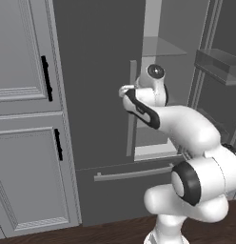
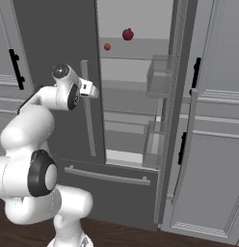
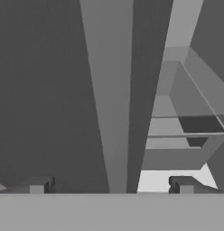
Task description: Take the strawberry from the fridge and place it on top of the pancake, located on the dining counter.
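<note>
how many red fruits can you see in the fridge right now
2, both on the upper shelf in the right base view: the small bright strawberry to the left, the bigger dark maroon fruit to its right. Others may be hidden.

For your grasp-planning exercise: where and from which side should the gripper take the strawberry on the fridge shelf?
Probably grip the strawberry across its middle, coming straight in from the fridge's open front. It is tiny, sits on an upper shelf, and the open gripper is well below it.
</note>
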